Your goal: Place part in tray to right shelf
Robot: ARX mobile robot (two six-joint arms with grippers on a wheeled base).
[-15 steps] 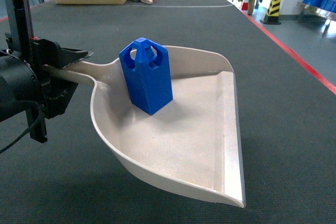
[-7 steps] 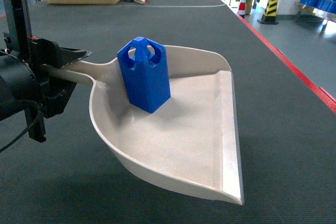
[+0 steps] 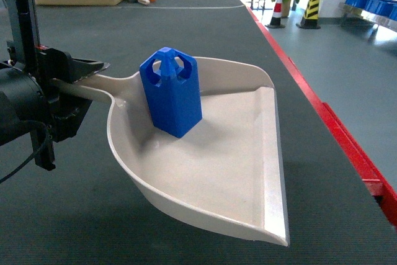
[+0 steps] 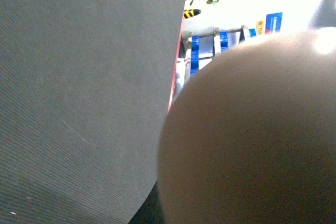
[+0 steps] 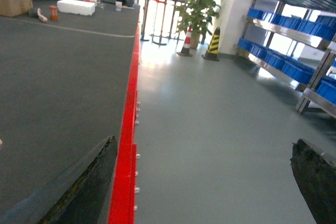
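The left gripper [image 3: 74,82] had its fingers clamped on the stub handle of the beige tray [image 3: 248,209], holding it out above the dark worktop [image 3: 93,215]. The blue part [image 3: 171,91] stood upright in the tray's deep end, near the handle and well back from the flat front lip. The right gripper [image 5: 205,182] showed only as two dark fingers [image 5: 79,187] at the lower corners of the right wrist view, set wide apart with nothing between them. Steel shelves [image 5: 294,30] loaded with blue crates [image 5: 273,59] stood across the floor on the right, beyond the worktop's red edge [image 3: 347,147] (which of them was the target could not be told from here). The step in hand looked like carrying, and doing it well probably meant keeping the tray level or tipped slightly back toward the handle, so the tall part neither toppled nor slid to the lip, and turning the base gently rather than swinging the arm.
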